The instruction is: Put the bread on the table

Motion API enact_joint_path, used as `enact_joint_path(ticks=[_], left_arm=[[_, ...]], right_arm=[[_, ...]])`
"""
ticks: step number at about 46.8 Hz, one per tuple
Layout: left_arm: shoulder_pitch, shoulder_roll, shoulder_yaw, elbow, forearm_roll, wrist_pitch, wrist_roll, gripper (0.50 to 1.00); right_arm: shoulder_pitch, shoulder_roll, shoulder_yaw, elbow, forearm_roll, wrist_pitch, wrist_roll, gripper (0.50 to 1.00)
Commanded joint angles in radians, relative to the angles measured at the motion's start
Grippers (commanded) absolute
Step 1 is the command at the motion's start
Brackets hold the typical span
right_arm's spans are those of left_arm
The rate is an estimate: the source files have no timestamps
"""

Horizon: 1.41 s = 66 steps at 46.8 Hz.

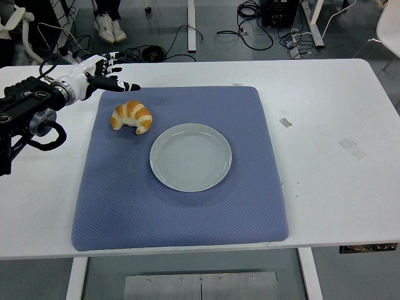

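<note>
A golden croissant (132,117) lies on the blue mat (181,206), at its far left, just left of the empty grey plate (190,157). My left hand (107,74) hovers above and behind the croissant at the mat's far-left corner, white with black fingertips, fingers spread and holding nothing. It does not touch the bread. The right arm is out of view.
White table (331,125) extends around the mat, with small tape marks on its right side. Cables and a person's shoes show on the floor beyond the far edge.
</note>
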Motion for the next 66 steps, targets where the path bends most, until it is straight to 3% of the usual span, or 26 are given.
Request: enact_joint_path(ticks=[1,13,21,40,52,66], left_arm=[[0.001,-0.003,-0.025,0.004,-0.002,0.0,0.005,0.981],[0.012,-0.014,-0.081,0.058,-0.151,-0.02,0.037,0.981],[0.025,-0.02,-0.167,0.111,-0.219,-0.078,0.043,0.981],[0.03,-0.126,-0.25,0.216,-0.24,-0.145,0.045,0.981],[0.024,-0.129,-0.279,0.249,-0.268,-0.194,0.071,0.981],[0.039,-0.149,-0.333,0.253,-0.32,-0.244,0.066,0.981]], right_arm=[[0.0,0.0,0.001,-0.001,0.0,0.0,0.0,1.0],[0.0,0.0,0.001,-0.001,0.0,0.0,0.0,1.0],[0.0,0.0,0.0,-0.001,0.0,0.0,0.0,1.0],[0.0,0.0,0.001,-0.001,0.0,0.0,0.0,1.0],[0.0,0.0,0.001,0.004,0.0,0.003,0.0,1.0],[0.0,0.0,0.001,0.001,0.0,0.003,0.0,1.0]])
